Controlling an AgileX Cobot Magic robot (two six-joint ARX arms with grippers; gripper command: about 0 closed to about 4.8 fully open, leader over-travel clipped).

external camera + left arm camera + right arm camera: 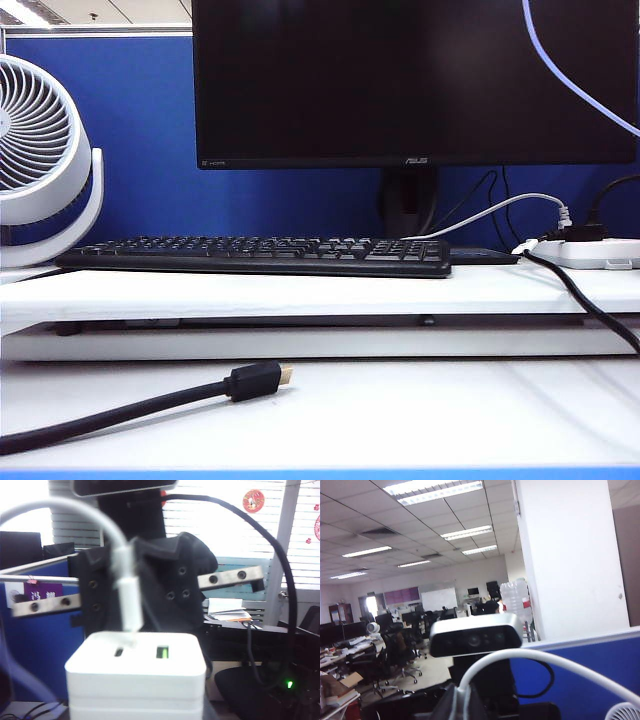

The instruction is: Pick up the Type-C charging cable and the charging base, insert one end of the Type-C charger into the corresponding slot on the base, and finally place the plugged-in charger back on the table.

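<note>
The left gripper point(137, 700) holds the charging base point(136, 672) up off the table, clamped around the white block, its port face turned toward the other arm, with a dark slot point(119, 652) beside a green port point(162, 652). The right gripper point(131, 580) faces it, jaws closed on the Type-C charging cable point(75, 510) just behind its white plug point(131, 602), and the plug tip hangs just above the dark slot, at about 1 o'clock from it, seemingly not yet seated. In the right wrist view the cable point(540, 660) arcs away from the gripper point(462, 700). To finish the step well, the plug should be squared to the slot and slid straight in along the plug's own axis, the base kept steady; any tilt would likely catch the tip on the slot's rim or push the block askew in its grip. Neither gripper shows in the exterior view, only a strand of the cable point(570, 75) crossing the monitor point(415, 80) at 2 o'clock. Below lie the table point(400, 410) with a black cable point(120, 410) at 8 o'clock, a keyboard point(260, 255) on the raised shelf, a fan point(40, 150) at 9 o'clock and a power strip point(585, 250) at 3 o'clock. The black cable lies where the charger may be set down.
</note>
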